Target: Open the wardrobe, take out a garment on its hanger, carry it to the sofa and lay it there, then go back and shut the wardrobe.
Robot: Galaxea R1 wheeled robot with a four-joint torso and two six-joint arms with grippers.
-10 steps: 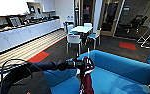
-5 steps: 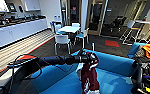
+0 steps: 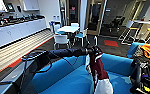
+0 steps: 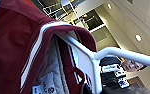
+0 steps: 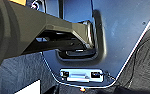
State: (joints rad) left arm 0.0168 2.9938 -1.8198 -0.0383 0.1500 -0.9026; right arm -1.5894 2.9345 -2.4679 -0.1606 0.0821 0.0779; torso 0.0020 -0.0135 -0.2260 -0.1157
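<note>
L gripper (image 3: 93,51) clamped on hanger (image 4: 96,53) w/ garment (image 3: 99,71) over sofa (image 3: 66,80); neck label unreadable.

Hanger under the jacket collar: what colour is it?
White; the hanger shows best in the left wrist view, inside the maroon jacket.

white table (image 3: 68,29), white chairs (image 3: 61,39), counter (image 3: 18,28)

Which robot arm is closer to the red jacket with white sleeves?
Left. The left arm reaches across over the bright blue sofa right to the top of the maroon varsity jacket with white sleeves, which hangs from its end. The right arm sits off to the jacket's side, apart from it.
</note>
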